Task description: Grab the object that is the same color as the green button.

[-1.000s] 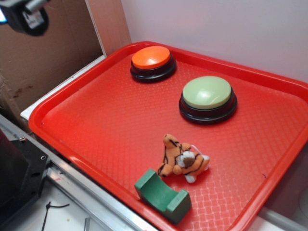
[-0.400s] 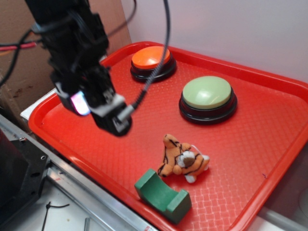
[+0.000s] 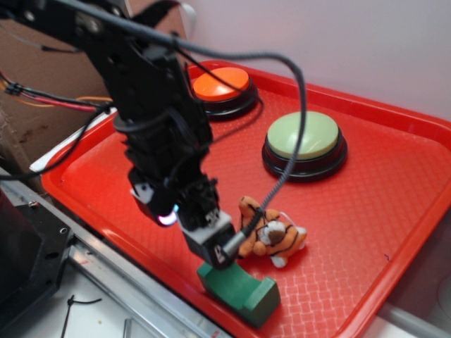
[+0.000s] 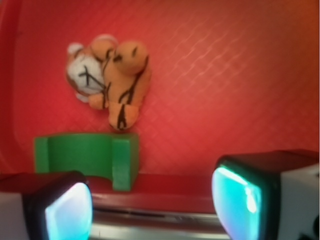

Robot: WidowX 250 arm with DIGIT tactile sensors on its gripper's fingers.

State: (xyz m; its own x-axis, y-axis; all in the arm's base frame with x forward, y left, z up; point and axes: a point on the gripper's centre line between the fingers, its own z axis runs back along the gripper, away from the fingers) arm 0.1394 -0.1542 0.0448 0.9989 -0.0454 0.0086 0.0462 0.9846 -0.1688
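Pincer (image 4: 152,200) gapes above the green block (image 4: 87,157).

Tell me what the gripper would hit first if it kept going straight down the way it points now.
Probably the near end of the green block, or the tray rim beside it. The open gripper points down, fingers straddling that spot; depth is unclear. The tiger toy lies farther off.

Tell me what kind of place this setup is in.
Probably a lab bench for robot manipulation tests, not a home or shop. A red tray holds test props: a green button, an orange button, a tiger plush and a green block. A cabled arm's tool hangs over them, against cardboard.
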